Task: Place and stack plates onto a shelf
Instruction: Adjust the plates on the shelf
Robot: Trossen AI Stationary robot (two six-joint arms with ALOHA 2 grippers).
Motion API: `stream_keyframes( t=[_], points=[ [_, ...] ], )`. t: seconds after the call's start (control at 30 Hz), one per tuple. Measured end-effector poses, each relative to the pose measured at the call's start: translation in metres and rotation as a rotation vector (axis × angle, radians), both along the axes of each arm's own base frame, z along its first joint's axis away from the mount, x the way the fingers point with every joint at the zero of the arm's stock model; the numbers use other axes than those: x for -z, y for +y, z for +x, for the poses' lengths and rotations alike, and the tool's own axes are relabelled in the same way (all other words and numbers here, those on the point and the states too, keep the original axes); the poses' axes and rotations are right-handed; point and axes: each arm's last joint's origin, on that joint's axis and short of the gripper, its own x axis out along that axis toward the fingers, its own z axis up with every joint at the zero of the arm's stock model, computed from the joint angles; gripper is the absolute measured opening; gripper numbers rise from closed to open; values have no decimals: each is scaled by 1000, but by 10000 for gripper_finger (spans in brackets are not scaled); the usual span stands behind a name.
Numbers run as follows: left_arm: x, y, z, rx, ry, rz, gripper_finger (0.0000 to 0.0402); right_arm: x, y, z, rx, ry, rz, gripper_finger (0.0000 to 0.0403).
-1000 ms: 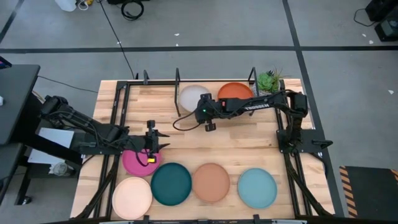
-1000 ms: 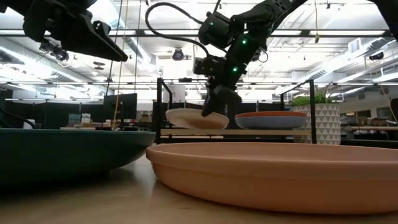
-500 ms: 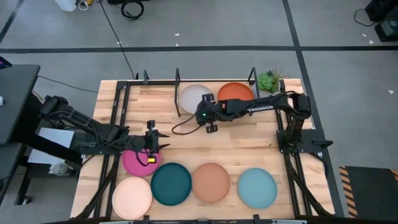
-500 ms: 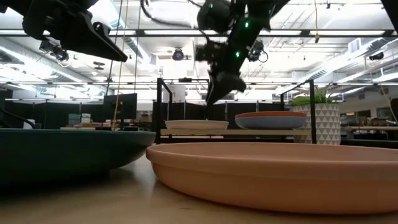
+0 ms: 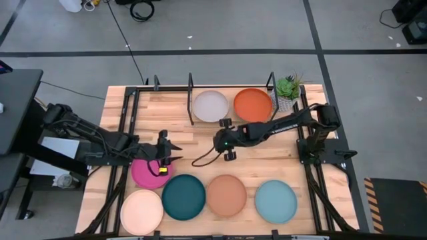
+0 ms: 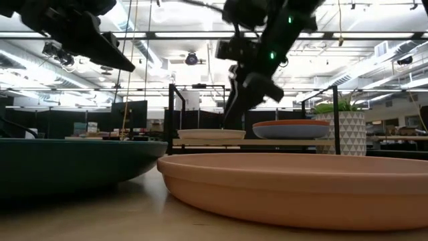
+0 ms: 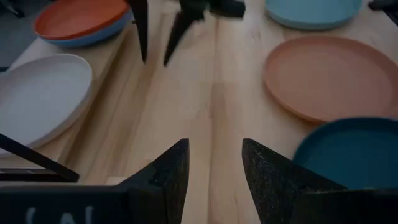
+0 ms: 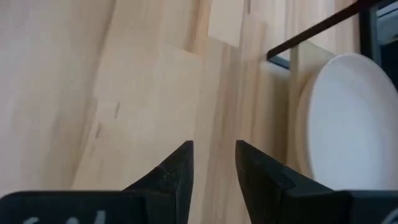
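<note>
Right gripper [image 5: 220,140], fingers apart and empty, hangs at 6 o'clock from the grey-white plate [image 5: 211,106], whose shelf [image 6: 175,114] perch the low view shows.

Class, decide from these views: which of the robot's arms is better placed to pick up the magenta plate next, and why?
Left. The left gripper hovers part open beside the magenta plate. The right gripper is empty at mid-table, nearer the grey-white plate on the shelf.

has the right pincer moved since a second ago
Yes. The right pincer has pulled back from the grey-white plate on the shelf, toward the table's middle.
</note>
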Motion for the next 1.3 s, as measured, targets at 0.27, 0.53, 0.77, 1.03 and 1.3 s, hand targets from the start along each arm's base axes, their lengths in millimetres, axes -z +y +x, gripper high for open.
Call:
stream_keyframes(
  t=[0.27, 0.53, 0.77, 1.03, 1.3],
  points=[
    [-1, 13, 4, -71, -10, -1, 155, 6, -44, 1, 100, -101, 154, 123],
    [-1, 23, 6, -107, -5, 21, 155, 16, -67, 9, 101, -127, 223, 122],
    [1, 22, 5, -102, 8, 24, 155, 22, -73, 17, 136, -101, 164, 122],
    [2, 20, 4, -86, 27, 24, 155, 21, -94, 14, 163, -103, 188, 122],
    [3, 18, 3, -76, 36, 26, 155, 18, -93, 11, 172, -90, 198, 122]
  ],
)
